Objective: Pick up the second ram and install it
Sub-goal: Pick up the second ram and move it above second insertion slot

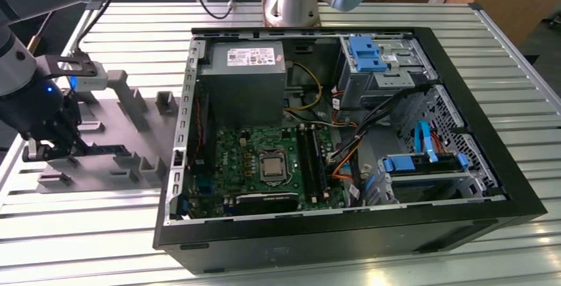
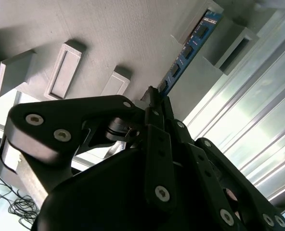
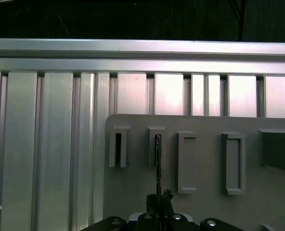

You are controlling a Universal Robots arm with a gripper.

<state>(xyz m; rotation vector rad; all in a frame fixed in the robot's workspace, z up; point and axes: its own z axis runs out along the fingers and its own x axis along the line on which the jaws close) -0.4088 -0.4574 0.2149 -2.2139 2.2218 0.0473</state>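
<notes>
Now: pick step in hand. The end effector [image 2: 154,98] is closed on the near end of the second ram [image 2: 186,53], jaws pinching its two faces; the first wrist view shows the stick edge-on between them. The stick is held on edge with its far end just above its slotted grey fixture block [image 2: 231,45], so it reads as gripped and raised out of the slot.

The blocks rise from a grey fixture plate [image 1: 114,167] lying on the slatted metal counter [image 1: 88,233]. In the exterior view, plate and arm sit at 9 o'clock of the open computer case [image 1: 351,237], well apart from the black memory slots [image 1: 313,158] inside it.

Judgement: grasp made, install not begun. The next move calls for a straight lift away from the block, with no twist. The board is thin and still close to the block.
</notes>
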